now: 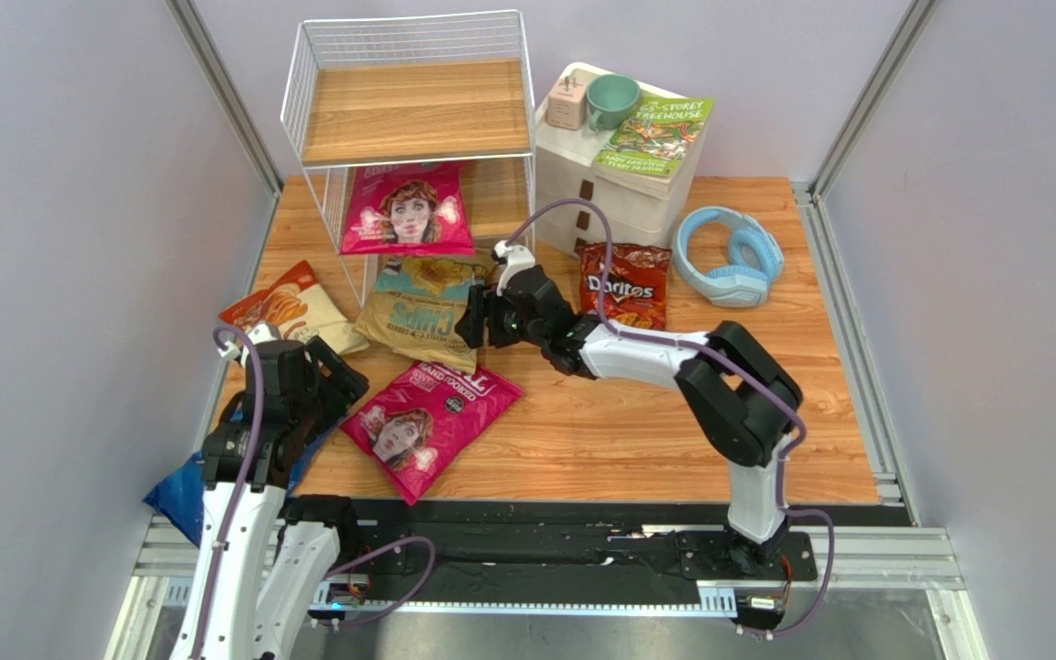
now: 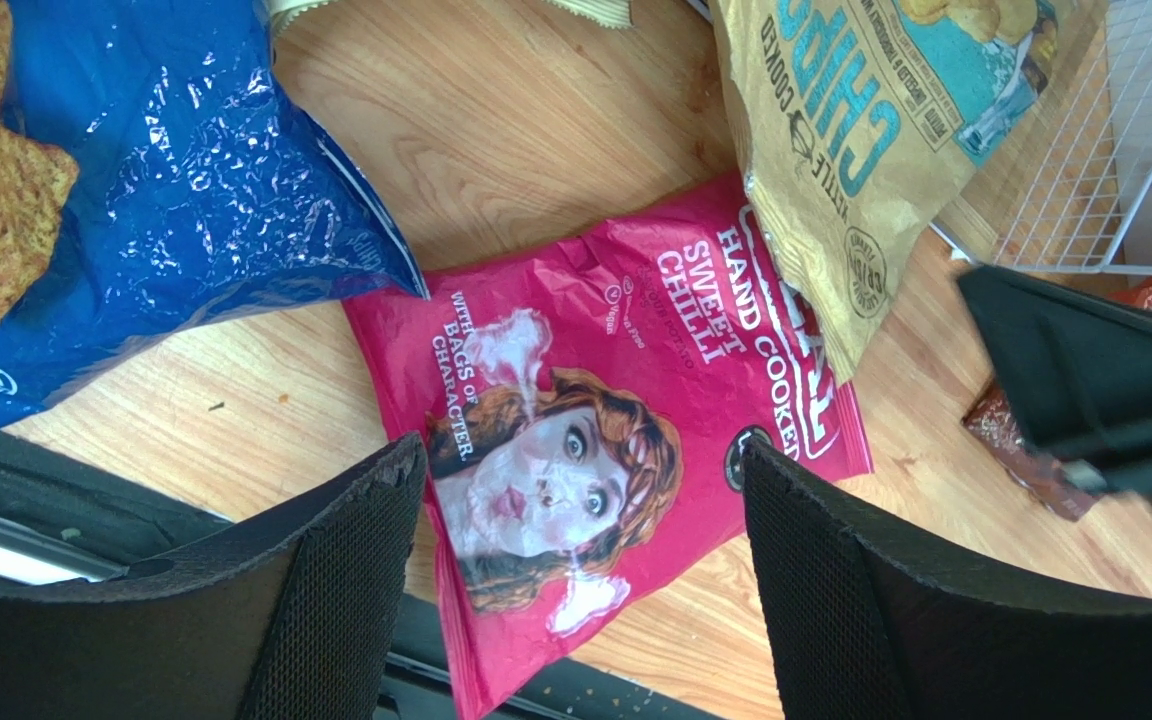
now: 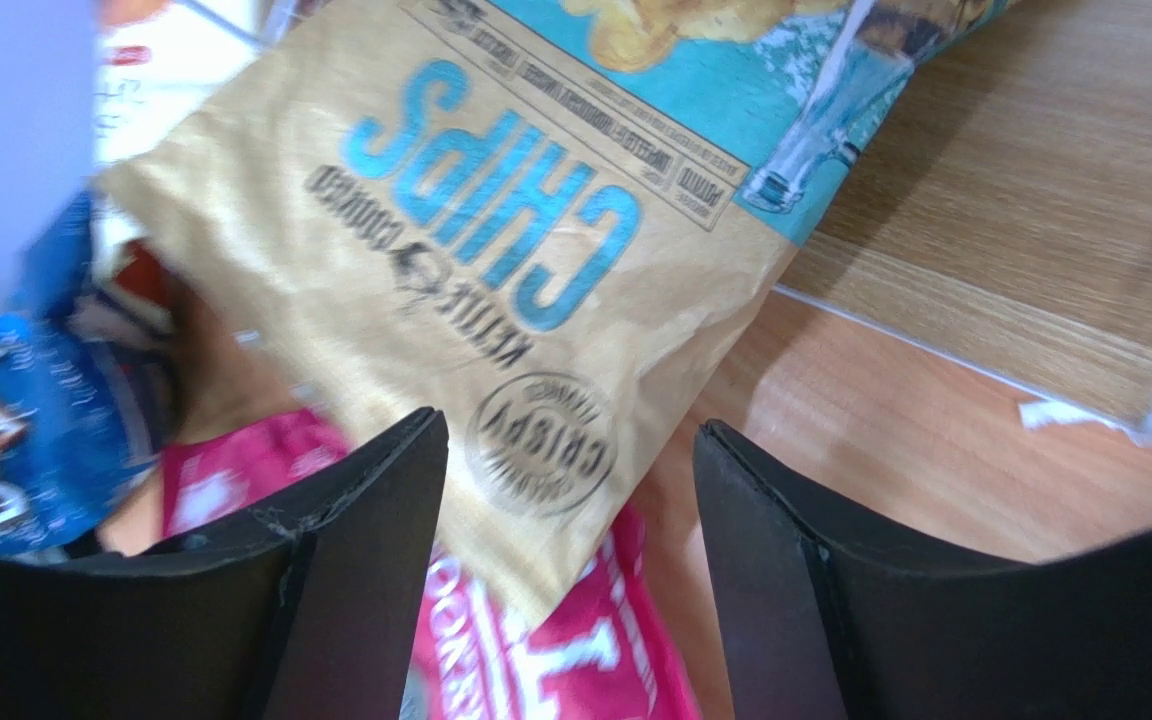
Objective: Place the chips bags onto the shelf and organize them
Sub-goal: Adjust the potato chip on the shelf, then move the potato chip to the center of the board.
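Our right claw [image 3: 567, 435] is wide and empty, just over the tan bag [image 3: 537, 255] in the middle of the top view, below the shelf [image 1: 410, 110]. The tan bag lies on the pink bag [image 2: 597, 435], so one pinch may grab both. Our left claw [image 2: 582, 455] is wide and empty too.

Shelf [image 1: 410, 110] at the table's [image 1: 630, 440] far left, portrait bag [image 1: 407, 209] on the tier under its top, kettle chips bag [image 1: 417, 314] at its foot overlapping the Sweet Chilli bag [image 1: 426, 420] in front, drawer unit [image 1: 616, 193] right of the shelf, book [image 1: 655, 135] and mug [image 1: 612, 99] on top, Doritos bag [image 1: 623, 282] before it, headphones [image 1: 726, 257] further right
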